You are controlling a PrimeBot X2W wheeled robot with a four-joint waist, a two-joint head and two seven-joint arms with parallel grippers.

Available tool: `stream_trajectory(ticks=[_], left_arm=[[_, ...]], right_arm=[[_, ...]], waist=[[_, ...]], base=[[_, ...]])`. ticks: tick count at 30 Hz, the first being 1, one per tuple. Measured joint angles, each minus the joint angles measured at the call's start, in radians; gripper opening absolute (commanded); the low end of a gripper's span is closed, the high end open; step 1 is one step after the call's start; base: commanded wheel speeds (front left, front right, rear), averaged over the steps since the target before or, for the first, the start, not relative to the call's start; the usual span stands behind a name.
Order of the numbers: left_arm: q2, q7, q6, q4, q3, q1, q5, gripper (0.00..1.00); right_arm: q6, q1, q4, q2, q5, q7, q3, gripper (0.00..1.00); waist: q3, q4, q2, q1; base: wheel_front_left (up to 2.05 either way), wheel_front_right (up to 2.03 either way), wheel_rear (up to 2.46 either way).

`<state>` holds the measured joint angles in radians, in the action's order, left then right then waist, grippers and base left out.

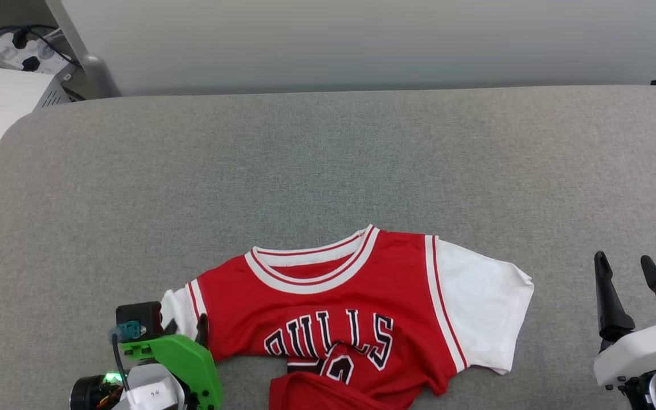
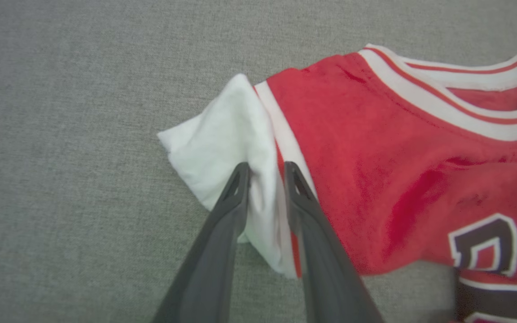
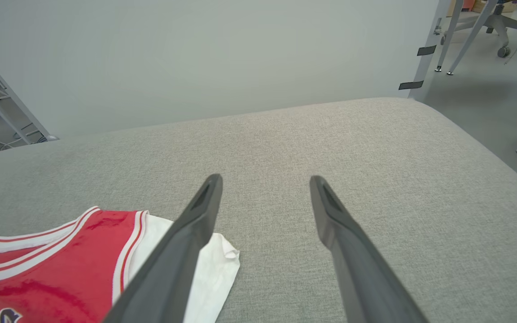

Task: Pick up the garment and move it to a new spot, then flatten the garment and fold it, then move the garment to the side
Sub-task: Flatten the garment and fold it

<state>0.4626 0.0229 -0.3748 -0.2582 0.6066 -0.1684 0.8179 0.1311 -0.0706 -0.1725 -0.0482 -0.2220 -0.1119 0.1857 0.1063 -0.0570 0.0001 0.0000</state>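
**Left fingers astride the sleeve, right gripper waiting wide**

Down at the near edge, the left gripper [image 2: 265,172] is right on the shirt: its two dark fingers stand parted, one on each side of a raised fold of the white sleeve [image 2: 216,134], the right-hand tip over the red-and-white seam stripe. Over on the other side, the right gripper [image 1: 624,261] hovers above bare cushion with its fingers spread wide and nothing between them, a little clear of the shirt's other sleeve [image 1: 484,296].

And there's the garment [image 1: 362,296], lying face up at the near middle of the grey padded surface [image 1: 328,159], collar [image 1: 311,267] pointing away from the robot. The dark chest lettering [image 1: 328,336] is creased, and the lower part of the shirt is bunched and folded over on itself at the bottom edge of the head view. The sleeve on the robot's right lies flat and spread out; the one on the left is crumpled small.

Beyond the collar, open grey fabric runs back to a pale panel [image 1: 362,40]. Far left, a white power strip [image 1: 20,51] with black plugs sits on the floor.
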Motion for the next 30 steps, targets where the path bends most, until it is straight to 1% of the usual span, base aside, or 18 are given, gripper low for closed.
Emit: stream_trajectory(ticks=[6, 10, 14, 19, 21, 23, 26, 30], left_arm=[[-0.012, -0.195, 0.020, 0.006, -0.044, 0.008, -0.024, 1.00], [-0.012, -0.260, 0.037, 0.044, -0.066, 0.015, -0.056, 1.00], [-0.013, -0.274, 0.049, 0.102, -0.088, 0.015, -0.110, 1.00], [-0.024, -0.279, 0.055, 0.186, -0.113, 0.015, -0.175, 1.00], [-0.030, -0.279, 0.064, 0.222, -0.125, 0.015, -0.202, 1.00], [-0.034, -0.279, 0.068, 0.244, -0.133, 0.015, -0.220, 1.00], [-0.046, -0.279, 0.073, 0.276, -0.147, 0.015, -0.239, 1.00], [-0.062, -0.279, 0.082, 0.299, -0.152, 0.015, -0.263, 1.00]], right_arm=[[0.000, -0.022, -0.004, 0.000, 0.002, -0.026, 0.007, 1.00], [0.000, -0.035, -0.001, 0.000, -0.002, -0.054, 0.016, 1.00], [0.000, -0.042, 0.027, 0.000, -0.016, -0.109, 0.024, 1.00], [0.000, -0.052, 0.079, 0.000, -0.033, -0.210, 0.040, 1.00], [0.000, -0.051, 0.102, -0.007, -0.056, -0.256, 0.043, 1.00], [0.000, -0.044, 0.126, -0.029, -0.073, -0.298, 0.036, 1.00], [0.000, -0.005, 0.167, -0.079, -0.099, -0.367, 0.014, 1.00], [0.000, 0.078, 0.227, -0.152, -0.129, -0.444, -0.045, 1.00]], waist=[[-0.031, 0.004, 0.0000, 0.0000], [-0.048, 0.011, 0.0000, 0.0000], [-0.054, 0.021, 0.0000, 0.0000], [-0.051, 0.039, -0.0001, 0.0000], [-0.046, 0.048, 0.0000, 0.0000], [-0.040, 0.058, 0.0000, 0.0000], [-0.025, 0.072, 0.0000, 0.0000], [-0.008, 0.099, 0.0000, 0.0000]], base=[[0.00, 0.00, 0.00], [0.00, 0.00, 0.00], [0.00, 0.00, 0.00], [0.00, 0.00, 0.00], [0.00, 0.00, 0.00], [0.00, 0.00, 0.00], [0.00, 0.00, 0.00], [0.00, 0.00, 0.00]])
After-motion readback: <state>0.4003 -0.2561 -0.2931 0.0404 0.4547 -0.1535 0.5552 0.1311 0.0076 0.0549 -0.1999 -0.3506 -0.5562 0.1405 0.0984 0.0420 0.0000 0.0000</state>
